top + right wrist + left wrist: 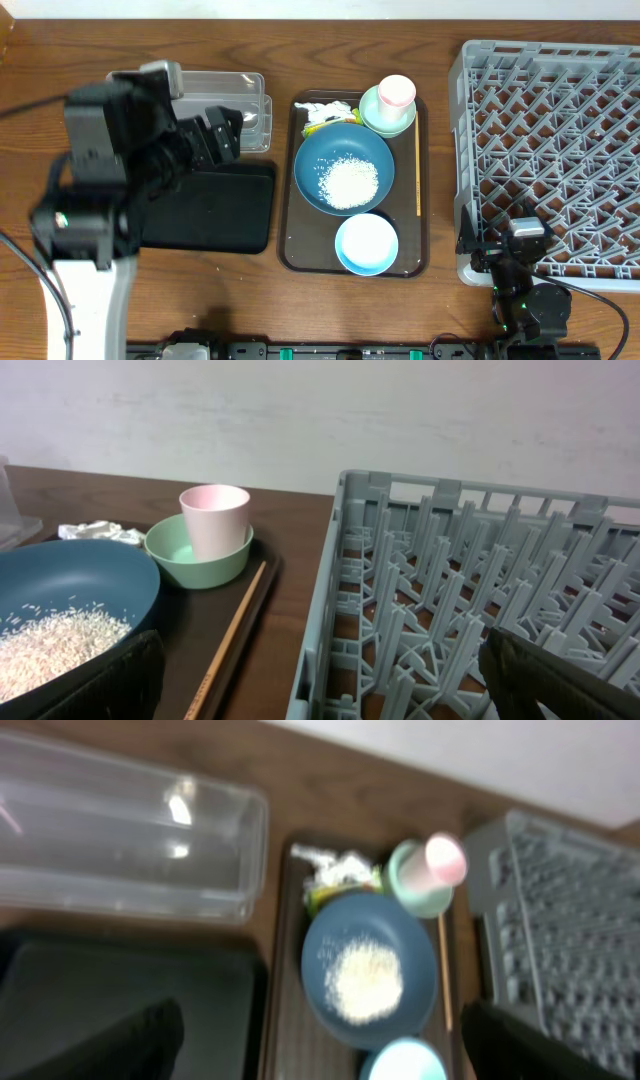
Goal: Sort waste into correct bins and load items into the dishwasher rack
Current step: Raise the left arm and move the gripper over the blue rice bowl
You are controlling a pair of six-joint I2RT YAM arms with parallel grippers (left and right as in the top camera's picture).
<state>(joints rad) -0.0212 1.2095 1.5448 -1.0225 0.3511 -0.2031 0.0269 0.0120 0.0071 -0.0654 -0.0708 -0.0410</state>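
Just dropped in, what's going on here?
Nothing is held yet. Both grippers are open: the left gripper hangs over the clear container, the right gripper sits by the near edge of the rack. Rice lies in the dark-blue bowl on the brown tray, the pink cup in the mint bowl; the rack holds nothing.

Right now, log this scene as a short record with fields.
brown tray: holds four dishes, tissue, wrapper
dark-blue bowl: rice heaped inside
mint bowl: pink cup standing in it
light-blue bowl: empty
clear container: nothing visible inside
black tray: bare
rack: no dishes loaded
left claw: open, over clear container's near edge
right claw: open, at rack's near-left corner
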